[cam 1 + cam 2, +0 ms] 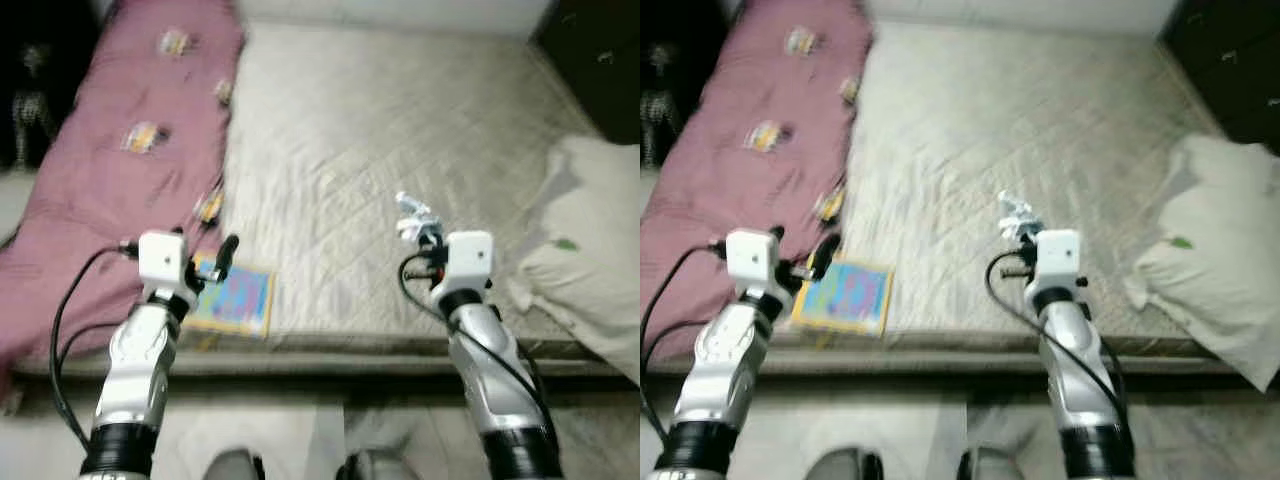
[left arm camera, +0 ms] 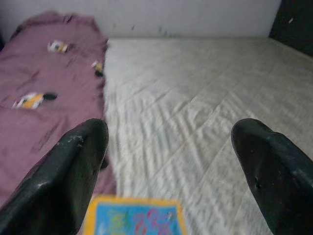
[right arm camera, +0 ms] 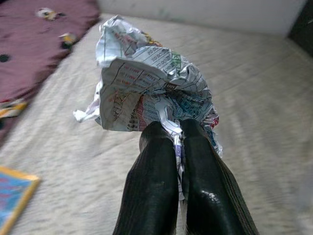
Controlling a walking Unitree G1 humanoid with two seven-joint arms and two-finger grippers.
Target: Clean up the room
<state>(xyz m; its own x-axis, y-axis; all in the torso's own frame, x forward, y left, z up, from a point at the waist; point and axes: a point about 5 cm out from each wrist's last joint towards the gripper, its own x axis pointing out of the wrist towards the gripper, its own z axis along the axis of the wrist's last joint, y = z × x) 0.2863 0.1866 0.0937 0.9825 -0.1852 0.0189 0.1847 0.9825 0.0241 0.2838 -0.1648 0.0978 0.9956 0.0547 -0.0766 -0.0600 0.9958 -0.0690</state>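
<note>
My right gripper [image 1: 420,232] is shut on a crumpled printed paper [image 3: 146,81], held above the front part of the beige mattress [image 1: 380,130]. In the right wrist view the two black fingers [image 3: 156,181] pinch the paper's lower edge. My left gripper [image 1: 222,262] is open over the near left of the bed, its fingers [image 2: 68,171] spread wide with nothing between them. Just beyond it a colourful book [image 1: 232,300] with a yellow border lies flat near the mattress's front edge.
A maroon blanket [image 1: 130,150] with small printed figures covers the bed's left side. A pale pillow [image 1: 585,250] lies at the right front corner. Dark furniture [image 1: 595,50] stands at the far right. Light floor [image 1: 330,430] runs along the bed's near edge.
</note>
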